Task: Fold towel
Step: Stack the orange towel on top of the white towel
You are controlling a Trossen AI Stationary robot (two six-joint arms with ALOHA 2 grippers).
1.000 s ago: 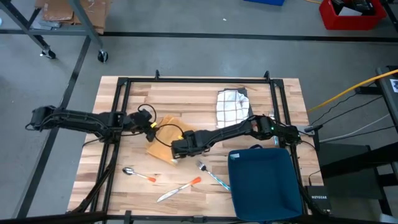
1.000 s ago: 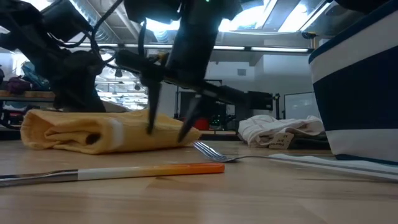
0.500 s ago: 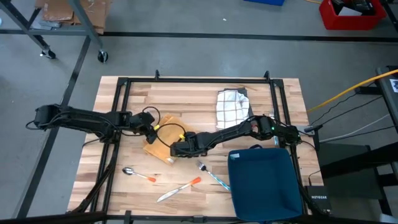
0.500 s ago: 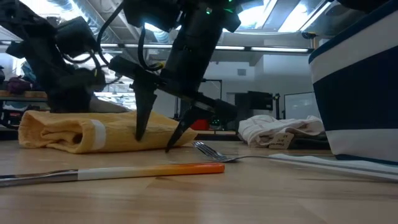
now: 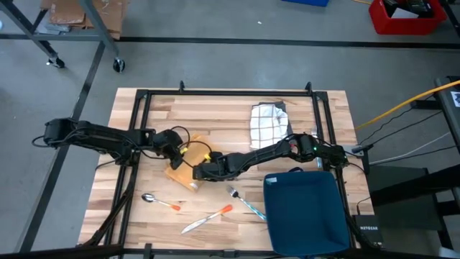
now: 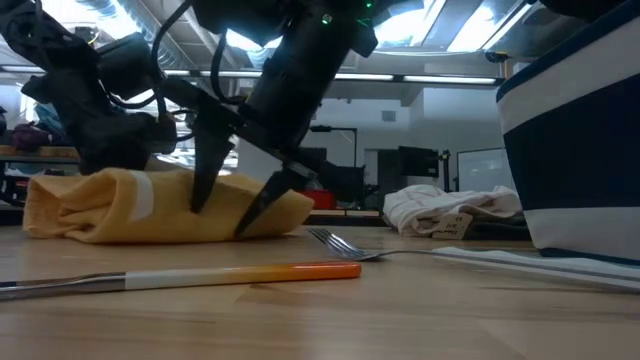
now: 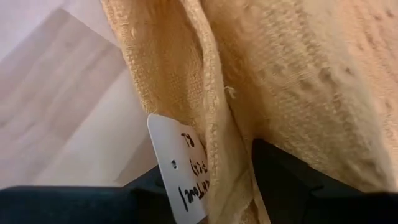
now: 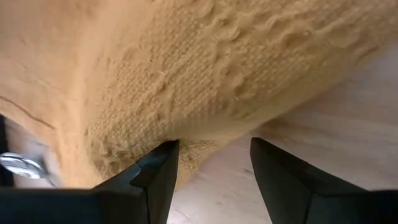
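light: bright overhead | low view: ceiling glare | wrists: blurry

Workshop: concrete floor [image 5: 215, 65], red bin [image 5: 406, 18].

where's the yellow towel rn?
High view: the folded yellow woven towel lies left of table centre, between the left gripper and the right gripper, just above the orange-handled spoon.

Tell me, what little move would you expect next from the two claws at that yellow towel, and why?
Probably the left gripper should close on the yellow towel's edge. The right gripper's fingers stand open, tips down at the bunched cloth, pinching nothing. The left gripper is at the towel's other side, with cloth and a white tag between its fingers.
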